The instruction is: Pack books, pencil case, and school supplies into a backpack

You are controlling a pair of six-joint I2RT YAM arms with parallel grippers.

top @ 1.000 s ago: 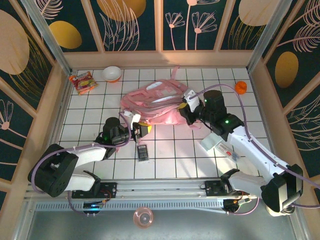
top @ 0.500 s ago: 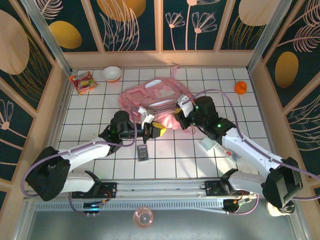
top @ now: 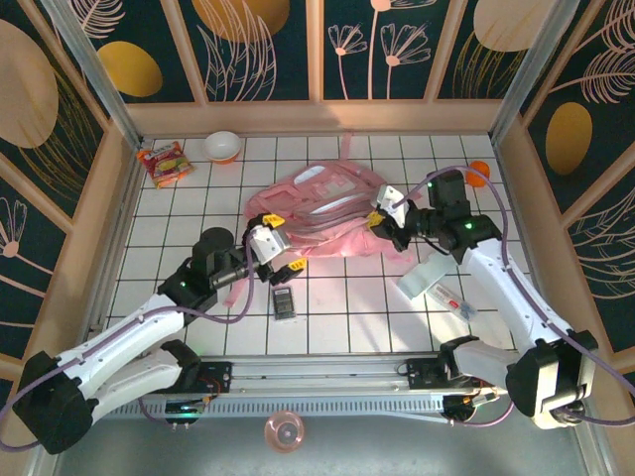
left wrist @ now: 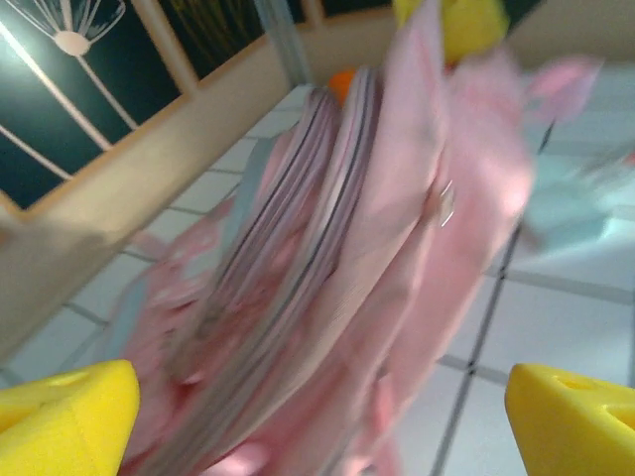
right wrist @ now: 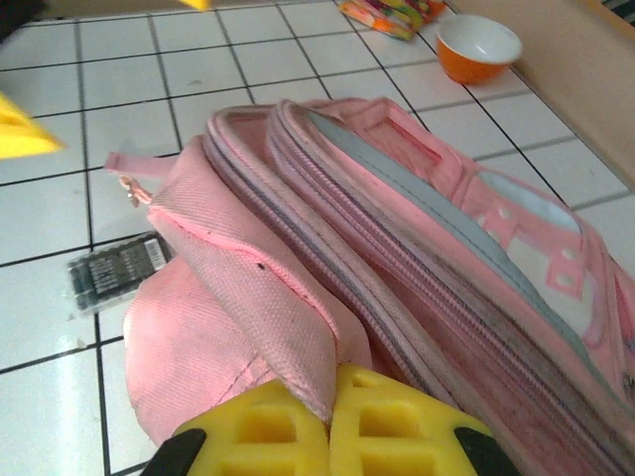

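Top external view: by the near edge of the table (top: pixel 347 322) lies the calculator (top: pixel 285 302), with the pencil case (top: pixel 437 288) nearer the right edge. Farther in, the left gripper (top: pixel 284 241) is wide open and empty beside the backpack (top: pixel 322 198) at the table's middle; the right gripper (top: pixel 380 220) is closed on its fabric.

A: What stood around the bench (top: pixel 337 307)?
B: Dark teal wall panels (top: pixel 268 50) on three sides, painted with gold ovals and thin pink plant outlines, set in pale wooden framing (top: pixel 317 116). A metal post (top: pixel 94 74) slanted up at each far corner.
A: And the surface itself?
B: White square tiles (right wrist: pixel 60 79) with dark grout lines, glossy enough to catch a soft glare. A metal rail (top: pixel 327 367) ran along the near edge, with a flat grey strip (top: pixel 417 446) just beyond it
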